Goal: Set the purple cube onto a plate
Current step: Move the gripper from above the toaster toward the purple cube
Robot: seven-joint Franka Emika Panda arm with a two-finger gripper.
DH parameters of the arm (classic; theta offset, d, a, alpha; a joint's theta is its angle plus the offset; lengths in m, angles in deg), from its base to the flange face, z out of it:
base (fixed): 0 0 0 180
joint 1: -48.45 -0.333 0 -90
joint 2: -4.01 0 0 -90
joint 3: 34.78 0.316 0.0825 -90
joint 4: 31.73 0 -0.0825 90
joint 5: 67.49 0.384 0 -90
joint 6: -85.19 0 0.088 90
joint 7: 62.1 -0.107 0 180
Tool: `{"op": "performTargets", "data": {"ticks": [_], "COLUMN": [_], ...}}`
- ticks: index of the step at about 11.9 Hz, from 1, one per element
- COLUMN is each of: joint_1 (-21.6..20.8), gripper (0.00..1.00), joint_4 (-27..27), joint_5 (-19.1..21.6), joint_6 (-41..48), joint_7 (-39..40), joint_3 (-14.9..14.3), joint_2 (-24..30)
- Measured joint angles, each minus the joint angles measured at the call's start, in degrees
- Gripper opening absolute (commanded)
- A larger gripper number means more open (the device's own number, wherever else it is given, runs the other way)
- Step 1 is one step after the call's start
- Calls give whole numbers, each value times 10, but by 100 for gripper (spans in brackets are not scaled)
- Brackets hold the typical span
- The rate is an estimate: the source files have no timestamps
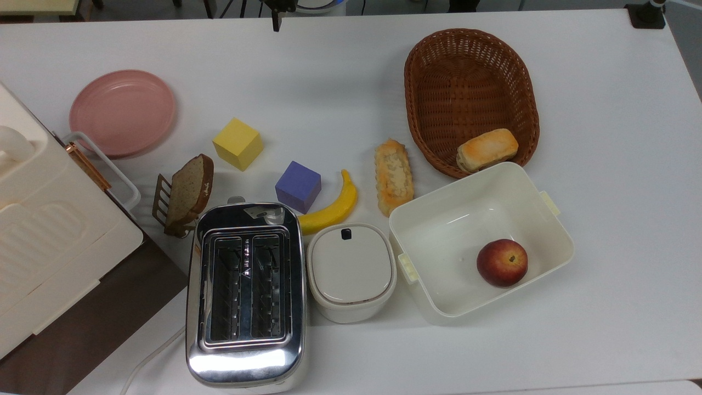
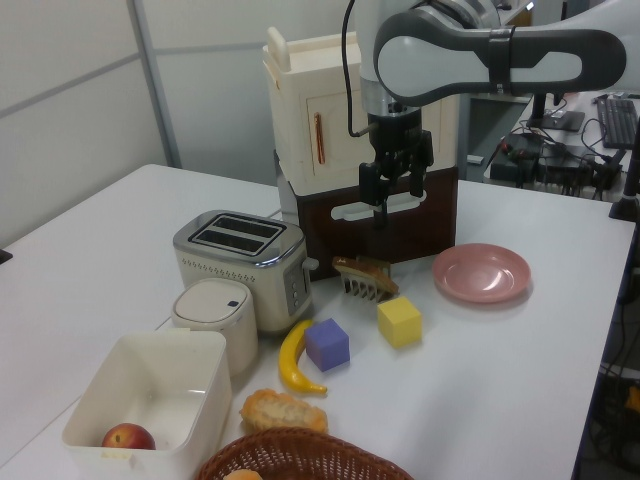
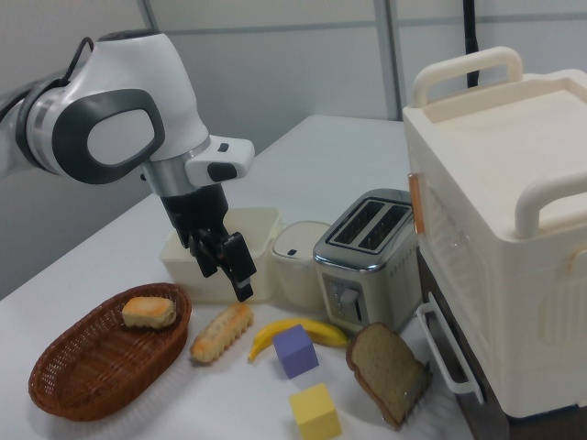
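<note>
Above the table (image 1: 340, 71), the gripper (image 2: 392, 196) hangs in the air, pointing down, holding nothing. Fingers (image 3: 240, 271) look apart in the left view, with a gap between them. In the right view the gripper (image 3: 231, 266) sits in front of the white tub (image 3: 248, 229), well above the tabletop.

The purple cube (image 1: 298, 186) rests on the table, between the yellow cube (image 1: 237, 144) and the banana (image 1: 332, 207); in the top view it is touching or just beside the banana and just above the toaster (image 1: 245, 293). Same cube in the left view (image 2: 327, 344) and the right view (image 3: 294, 350).

The plate (image 1: 122, 112) is at the top view's upper left, bare, well apart from the purple cube, with the yellow cube between them.

A bread slice (image 1: 189, 189) leans in a small rack just left of the toaster in the top view. A lidded white container (image 1: 351, 271) stands right of the toaster. A pastry (image 1: 393, 176) lies right of the banana. The white tub holds a peach (image 1: 502, 262). The wicker basket (image 1: 439, 71) holds a bread roll (image 1: 487, 149). A cream cabinet (image 1: 44, 219) sits at the top view's left edge.
</note>
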Motion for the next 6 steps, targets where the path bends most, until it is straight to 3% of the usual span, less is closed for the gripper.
{"op": "performTargets", "data": {"ticks": [6], "joint_1": [2], "gripper": [100], "joint_4": [0], "joint_5": [10], "joint_6": [3], "joint_7": [29], "joint_3": [-1], "joint_2": [0]}}
